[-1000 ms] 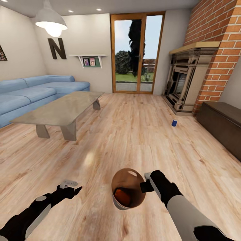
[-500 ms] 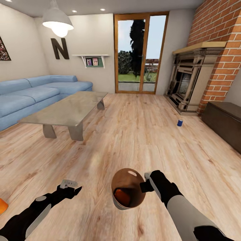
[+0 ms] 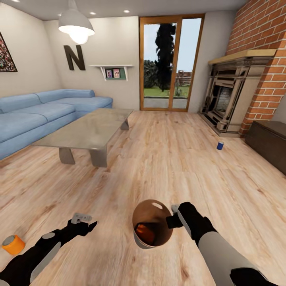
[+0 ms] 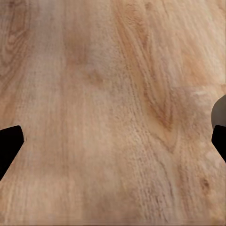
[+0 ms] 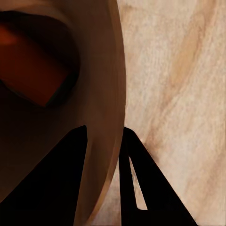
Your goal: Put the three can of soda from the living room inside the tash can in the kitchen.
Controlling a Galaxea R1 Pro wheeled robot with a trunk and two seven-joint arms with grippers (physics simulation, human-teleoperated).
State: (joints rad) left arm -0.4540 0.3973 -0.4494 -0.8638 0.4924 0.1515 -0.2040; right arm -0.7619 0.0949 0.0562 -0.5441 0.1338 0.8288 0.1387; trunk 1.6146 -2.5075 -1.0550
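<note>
Clamping the bin (image 3: 153,224) rim, right gripper (image 3: 173,217) is pinched on its wall; one orange can (image 3: 144,233) is seen inside. Left gripper (image 3: 82,222) is spread, empty. Second orange can (image 3: 13,244) lies on floor (image 3: 167,167) beside left arm, blue can (image 3: 220,145) near fireplace (image 3: 232,99).

A large dark letter "N" (image 3: 74,57) stands on the pale wall (image 3: 111,43).

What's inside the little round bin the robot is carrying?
One orange can lies at the bottom of the bin, which the right pincer grips by its rim. The bin's near wall hides part of its floor, so anything else down there cannot be seen.
</note>
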